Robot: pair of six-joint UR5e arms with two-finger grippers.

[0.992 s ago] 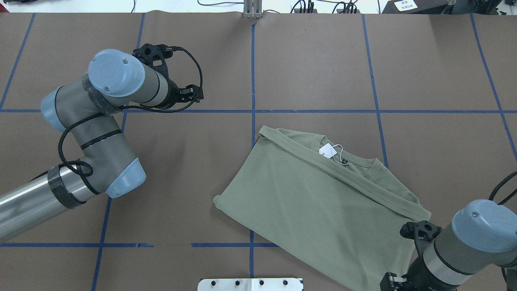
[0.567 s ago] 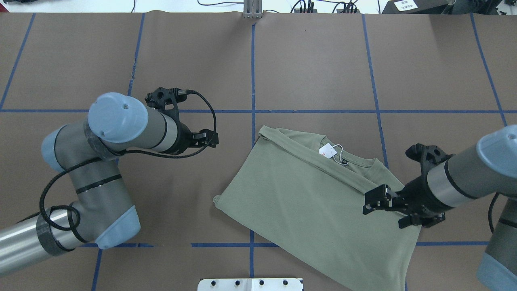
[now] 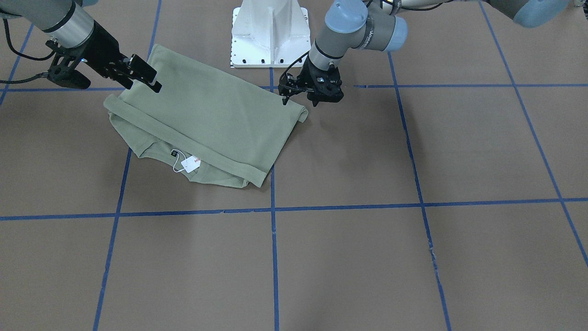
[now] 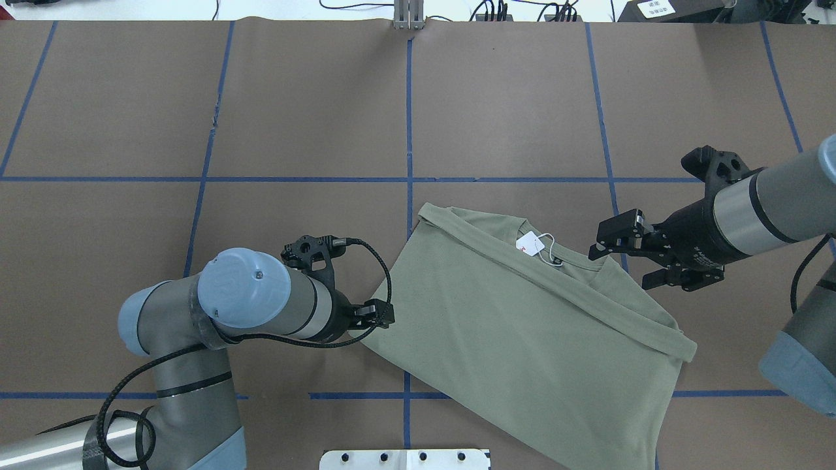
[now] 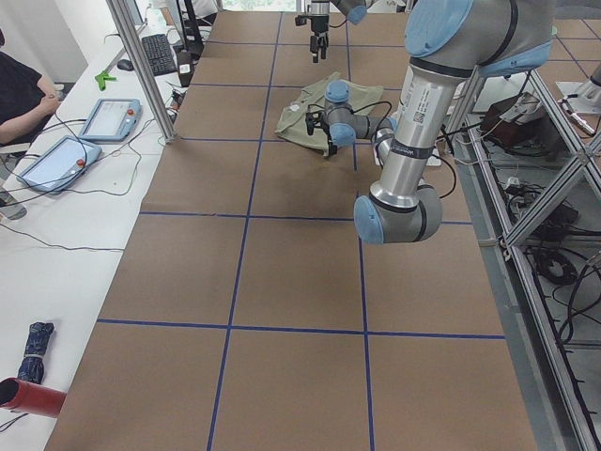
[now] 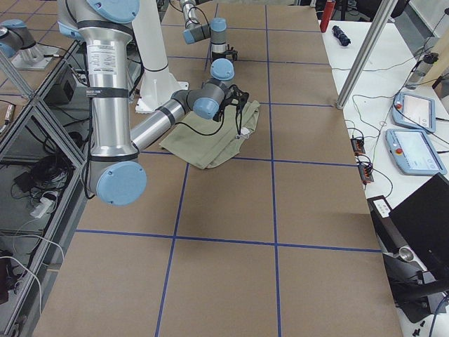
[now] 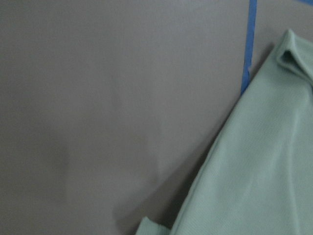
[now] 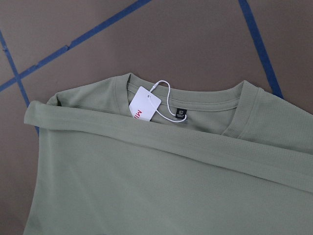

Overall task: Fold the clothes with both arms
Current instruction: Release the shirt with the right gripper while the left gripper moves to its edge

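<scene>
The sage-green shirt (image 4: 522, 333) lies folded on the brown table, collar toward the far side, with its white hang tag (image 4: 530, 243) and dark neck label (image 8: 181, 113) showing. It also shows in the front view (image 3: 206, 119). My left gripper (image 4: 377, 315) hovers at the shirt's left corner, looks open and holds nothing; the front view shows it too (image 3: 308, 97). My right gripper (image 4: 620, 261) is open and empty just off the shirt's right shoulder near the collar, also seen in the front view (image 3: 157, 82).
The white base pedestal (image 3: 271, 32) stands at the near table edge behind the shirt. Blue tape lines (image 4: 409, 117) grid the brown table. A side bench with tablets (image 5: 108, 117) and a seated person (image 5: 19, 94) lies beyond the far edge.
My left gripper moved toward the robot and rightward to the shirt's left corner. My right gripper swung from the shirt's near right part out to the right shoulder. The shirt has not moved.
</scene>
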